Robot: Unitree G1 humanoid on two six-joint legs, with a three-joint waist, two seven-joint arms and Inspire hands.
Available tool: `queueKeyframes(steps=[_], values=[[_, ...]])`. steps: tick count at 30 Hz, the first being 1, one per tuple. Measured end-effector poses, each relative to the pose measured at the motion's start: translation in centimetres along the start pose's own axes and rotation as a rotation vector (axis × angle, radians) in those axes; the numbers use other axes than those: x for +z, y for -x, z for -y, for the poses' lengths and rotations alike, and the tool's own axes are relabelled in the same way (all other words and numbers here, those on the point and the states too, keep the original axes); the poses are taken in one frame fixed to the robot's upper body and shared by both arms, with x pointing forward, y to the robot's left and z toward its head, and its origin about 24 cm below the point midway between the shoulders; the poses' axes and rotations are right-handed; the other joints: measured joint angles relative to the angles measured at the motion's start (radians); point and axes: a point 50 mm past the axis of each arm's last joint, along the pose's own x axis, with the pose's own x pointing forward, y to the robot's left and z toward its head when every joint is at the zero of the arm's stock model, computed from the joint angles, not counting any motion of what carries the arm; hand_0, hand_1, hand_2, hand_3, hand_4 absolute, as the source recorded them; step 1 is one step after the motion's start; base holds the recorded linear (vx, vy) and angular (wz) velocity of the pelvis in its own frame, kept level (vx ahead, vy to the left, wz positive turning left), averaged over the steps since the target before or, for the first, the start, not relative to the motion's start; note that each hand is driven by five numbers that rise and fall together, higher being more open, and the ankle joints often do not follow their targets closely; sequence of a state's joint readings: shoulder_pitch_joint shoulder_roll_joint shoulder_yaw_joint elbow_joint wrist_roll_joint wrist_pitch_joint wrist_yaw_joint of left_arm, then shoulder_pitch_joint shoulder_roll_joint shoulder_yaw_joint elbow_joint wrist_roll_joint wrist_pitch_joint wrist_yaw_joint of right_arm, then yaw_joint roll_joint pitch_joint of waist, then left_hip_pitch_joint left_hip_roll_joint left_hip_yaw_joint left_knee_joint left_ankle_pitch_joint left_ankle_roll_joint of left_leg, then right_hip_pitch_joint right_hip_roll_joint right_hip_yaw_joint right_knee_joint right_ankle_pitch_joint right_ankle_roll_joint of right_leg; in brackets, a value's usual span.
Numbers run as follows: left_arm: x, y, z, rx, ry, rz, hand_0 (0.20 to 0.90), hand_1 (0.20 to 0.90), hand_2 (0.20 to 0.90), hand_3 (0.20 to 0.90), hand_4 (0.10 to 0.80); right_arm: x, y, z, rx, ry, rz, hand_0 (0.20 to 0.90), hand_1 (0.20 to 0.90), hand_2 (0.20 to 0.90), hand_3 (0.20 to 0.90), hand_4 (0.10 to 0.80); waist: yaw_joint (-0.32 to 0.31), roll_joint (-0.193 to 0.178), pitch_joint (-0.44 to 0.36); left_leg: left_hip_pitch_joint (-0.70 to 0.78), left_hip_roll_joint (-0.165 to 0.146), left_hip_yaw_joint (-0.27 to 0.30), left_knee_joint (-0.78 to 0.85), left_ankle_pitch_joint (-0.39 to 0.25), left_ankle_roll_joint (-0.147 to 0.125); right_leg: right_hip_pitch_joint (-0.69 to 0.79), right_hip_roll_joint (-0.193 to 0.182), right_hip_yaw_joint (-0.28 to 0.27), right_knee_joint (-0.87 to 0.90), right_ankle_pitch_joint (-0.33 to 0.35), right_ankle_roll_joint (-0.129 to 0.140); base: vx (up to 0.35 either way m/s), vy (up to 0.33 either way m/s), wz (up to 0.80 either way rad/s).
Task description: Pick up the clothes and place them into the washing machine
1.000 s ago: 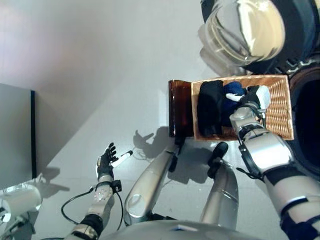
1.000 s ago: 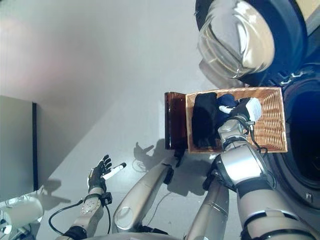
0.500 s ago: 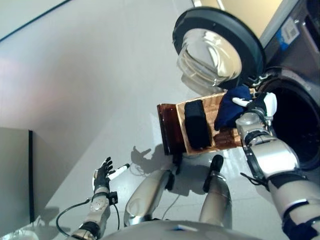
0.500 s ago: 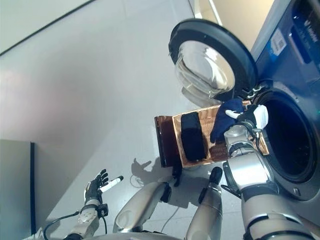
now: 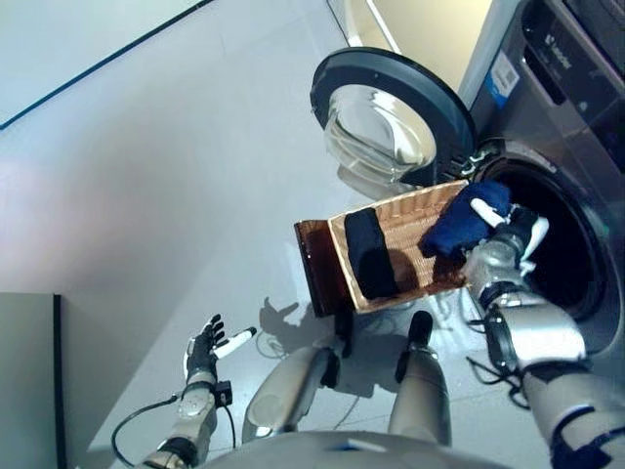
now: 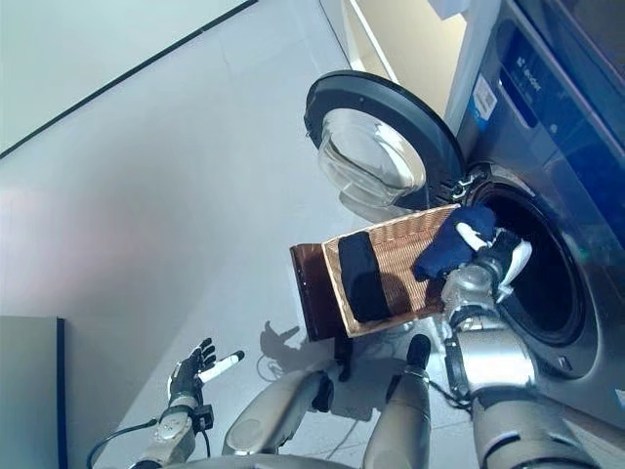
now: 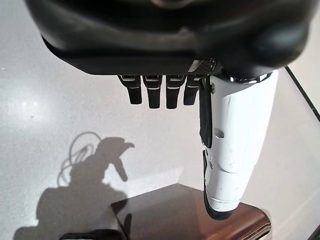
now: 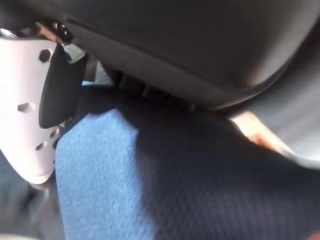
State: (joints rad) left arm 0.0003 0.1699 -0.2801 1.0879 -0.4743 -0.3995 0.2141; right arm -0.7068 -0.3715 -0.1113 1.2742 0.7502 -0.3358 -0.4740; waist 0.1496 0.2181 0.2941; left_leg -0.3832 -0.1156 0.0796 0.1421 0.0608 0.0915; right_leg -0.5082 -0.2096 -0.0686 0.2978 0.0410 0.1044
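My right hand [image 5: 513,237] is shut on a dark blue garment [image 5: 461,223], holding it above the right end of the wicker basket [image 5: 405,210], at the mouth of the washing machine drum [image 5: 559,239]. The right wrist view is filled by that blue cloth [image 8: 115,185] pressed under the thumb [image 8: 27,110]. A black garment [image 5: 369,252] lies folded in the basket. Low on the left, my left hand [image 5: 204,344] hangs open over the floor, far from the basket, with straight fingers [image 7: 157,90].
The round washer door [image 5: 386,117] stands swung open behind the basket. The basket rests on a dark brown stool [image 5: 314,264]. The grey washer front [image 6: 547,107] fills the right side. A grey cabinet face [image 5: 24,381] stands at the far left.
My right hand has lifted the blue garment out of the basket and carried it to the drum opening. The camera has tilted up, bringing the washer into view. The left hand stays idle.
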Motion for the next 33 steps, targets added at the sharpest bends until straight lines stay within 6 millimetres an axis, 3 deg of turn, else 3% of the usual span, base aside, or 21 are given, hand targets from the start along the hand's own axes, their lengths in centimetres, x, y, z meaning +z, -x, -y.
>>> queueKeyframes(steps=[4,9,11,13,16,18,19,21,23,25,27,28,29,30,32,33], values=[[-1.0,0.6,1.2,-0.047,0.024,-0.028,0.900,0.900,0.900,0.900,0.800,-3.3,1.1,1.5,-0.118,-0.377,-0.130,0.200,0.200,0.200,0.200,0.300,-0.001,0.034,-0.007,0.000,-0.007,0.012,-0.014,0.000,0.000,-0.011,-0.008,0.004,-0.005,0.009,0.002,0.001,0.061,-0.15],[-1.3,1.1,2.3,-0.103,0.047,-0.032,0.900,0.900,0.900,0.900,0.800,-2.9,1.2,1.7,-0.181,-0.573,-0.116,0.200,0.200,0.200,0.200,0.300,0.009,0.086,-0.013,-0.020,-0.014,0.012,-0.009,0.002,-0.002,-0.043,-0.020,0.003,0.021,0.005,0.000,-0.004,0.085,0.04],[-1.5,1.4,2.7,-0.133,0.041,-0.031,0.900,0.900,0.900,0.900,0.800,0.4,0.4,0.7,-0.171,-0.666,-0.012,0.200,0.200,0.200,0.200,0.300,0.008,0.134,-0.005,-0.030,-0.023,0.022,-0.004,0.002,-0.001,-0.066,-0.024,0.016,0.050,-0.002,0.002,-0.012,0.029,-0.01],[-1.4,1.4,2.7,-0.133,0.044,-0.024,0.900,0.900,0.900,0.900,0.800,2.5,-0.1,0.4,-0.174,-0.707,0.042,0.200,0.200,0.200,0.200,0.300,0.022,0.158,-0.007,-0.034,-0.030,0.024,-0.002,0.002,-0.001,-0.082,-0.031,0.026,0.069,-0.011,0.005,0.001,0.033,-0.02],[-1.4,1.4,2.6,-0.131,0.042,-0.016,0.900,0.900,0.900,0.900,0.800,6.2,-0.8,0.2,-0.178,-0.773,0.120,0.200,0.200,0.200,0.200,0.300,0.029,0.178,-0.004,-0.040,-0.039,0.026,0.002,0.002,-0.001,-0.104,-0.040,0.035,0.102,-0.029,0.009,0.031,0.034,0.01],[-1.5,1.5,2.6,-0.134,0.039,-0.021,0.900,0.900,0.900,0.900,0.800,9.6,-1.2,0.0,-0.172,-0.813,0.187,0.200,0.200,0.200,0.200,0.300,0.035,0.189,-0.005,-0.045,-0.040,0.035,0.003,0.002,-0.001,-0.116,-0.038,0.047,0.109,-0.029,0.009,0.053,0.038,-0.07],[-1.6,1.5,2.6,-0.133,0.040,-0.022,0.900,0.900,0.900,0.900,0.800,10.2,-1.1,-0.2,-0.164,-0.814,0.201,0.200,0.200,0.200,0.200,0.300,0.036,0.185,-0.003,-0.045,-0.042,0.037,0.003,0.002,0.000,-0.121,-0.039,0.053,0.114,-0.030,0.009,0.043,0.027,-0.09],[-1.7,1.6,2.5,-0.134,0.039,-0.025,0.900,0.900,0.900,0.900,0.800,14.0,-1.0,-0.5,-0.145,-0.867,0.278,0.200,0.200,0.200,0.200,0.300,0.036,0.190,-0.004,-0.046,-0.042,0.055,-0.005,0.002,0.002,-0.134,-0.038,0.067,0.117,-0.033,0.011,0.037,0.035,-0.14],[-1.4,1.5,2.4,-0.146,0.034,-0.010,0.900,0.900,0.900,0.900,0.800,19.9,-0.7,0.6,-0.167,-0.900,0.408,0.200,0.200,0.200,0.200,0.300,0.040,0.198,-0.011,-0.044,-0.044,0.063,-0.013,0.002,0.002,-0.141,-0.039,0.077,0.116,-0.033,0.011,0.020,0.029,-0.12],[-1.2,1.5,2.0,-0.136,0.038,0.008,0.900,0.900,0.900,0.900,0.800,20.1,-0.8,0.9,-0.191,-0.688,0.488,0.200,0.200,0.200,0.200,0.300,0.050,0.196,-0.007,-0.046,-0.046,0.071,-0.014,0.001,0.004,-0.148,-0.039,0.086,0.118,-0.032,0.012,0.010,0.006,-0.14],[-1.0,1.5,2.0,-0.142,0.037,0.021,0.900,0.900,0.900,0.900,0.800,21.3,-0.1,-0.3,-0.185,-0.687,0.510,0.200,0.200,0.200,0.200,0.300,0.034,0.206,-0.010,-0.057,-0.056,0.082,-0.023,0.002,0.005,-0.173,-0.050,0.098,0.120,-0.025,0.022,0.008,-0.011,-0.13],[-0.8,1.4,2.1,-0.145,0.039,0.030,0.900,0.900,0.900,0.900,0.800,21.7,0.2,-0.7,-0.184,-0.658,0.523,0.436,0.436,0.436,0.436,0.469,0.030,0.209,-0.008,-0.064,-0.060,0.085,-0.022,0.002,0.005,-0.181,-0.052,0.103,0.121,-0.024,0.024,0.011,-0.007,-0.08],[-0.7,1.4,2.1,-0.148,0.041,0.038,0.900,0.900,0.900,0.900,0.800,22.1,0.3,-0.9,-0.190,-0.590,0.542,0.900,0.900,0.900,0.900,0.800,0.029,0.214,-0.006,-0.065,-0.064,0.093,-0.023,0.002,0.005,-0.185,-0.053,0.112,0.120,-0.022,0.027,0.013,-0.002,-0.10],[-0.6,1.4,2.1,-0.148,0.042,0.042,0.900,0.900,0.900,0.900,0.800,22.3,0.3,-1.1,-0.190,-0.502,0.563,0.900,0.900,0.900,0.900,0.800,0.027,0.213,-0.005,-0.065,-0.069,0.100,-0.023,0.001,0.007,-0.189,-0.057,0.116,0.119,-0.020,0.031,-0.002,-0.012,-0.22],[-0.6,1.5,2.1,-0.141,0.036,0.053,0.900,0.900,0.900,0.900,0.800,23.1,0.1,-2.1,-0.218,-0.026,0.637,0.900,0.900,0.900,0.900,0.800,0.020,0.212,-0.005,-0.081,-0.072,0.121,-0.022,0.000,0.008,-0.208,-0.066,0.119,0.107,-0.014,0.040,-0.013,-0.021,-0.23],[-0.5,1.5,2.1,-0.138,0.035,0.058,0.900,0.900,0.900,0.900,0.800,23.4,0.2,-2.5,-0.229,0.122,0.662,0.900,0.900,0.900,0.900,0.800,0.019,0.212,-0.005,-0.089,-0.072,0.123,-0.022,0.000,0.007,-0.216,-0.067,0.120,0.107,-0.013,0.041,-0.019,-0.007,-0.23]])
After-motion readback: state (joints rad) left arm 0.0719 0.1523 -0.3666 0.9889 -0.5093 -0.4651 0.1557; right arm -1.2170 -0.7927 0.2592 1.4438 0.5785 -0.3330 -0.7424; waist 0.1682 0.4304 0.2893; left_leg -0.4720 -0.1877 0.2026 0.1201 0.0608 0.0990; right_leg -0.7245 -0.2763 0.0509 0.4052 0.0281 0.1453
